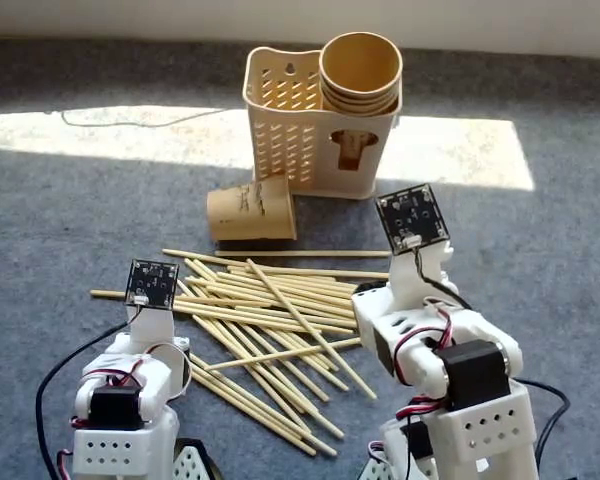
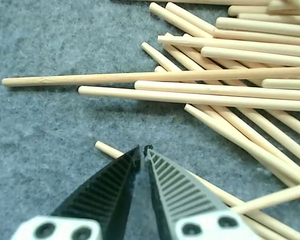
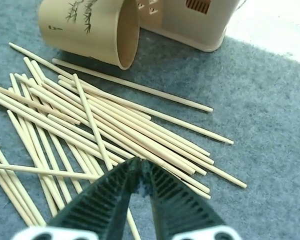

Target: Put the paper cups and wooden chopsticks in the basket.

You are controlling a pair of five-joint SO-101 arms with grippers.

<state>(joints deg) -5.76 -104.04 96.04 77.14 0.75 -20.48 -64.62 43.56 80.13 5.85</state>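
Basket (image 1: pixel 280 130): seen upright in the upper centre of the high view; a stack of paper cups (image 1: pixel 365 98) is already seated in its right-hand part.
Loose cup (image 1: pixel 250 210): found on its side just in front of the basket, left of centre, mouth turned to the right of the frame.
Chopsticks (image 1: pixel 280 300): spread in a crossed heap over the grey carpet (image 1: pixel 60 230), centre to lower centre, between the two arms; none is observed in the basket.
Left gripper (image 2: pixel 141 150): jaws pressed together with nothing between them, tips poised over the carpet at the end of one stick, at the left edge of the heap.
Right gripper (image 3: pixel 140 162): jaws likewise closed and empty, held above the right side of the heap.
Handling, cup: judged very light and thin-walled, easily crushed. A gentle pinch across the rim is advised, one finger inside the mouth.
Handling, chopsticks: judged light, stiff and smooth, and liable to roll or pivot. A hold near mid-length, across the stick, is preferred. Overlapping sticks may be dragged along, so an outlying stick should be taken first.
Risk: the tall, light basket may be tipped if knocked.
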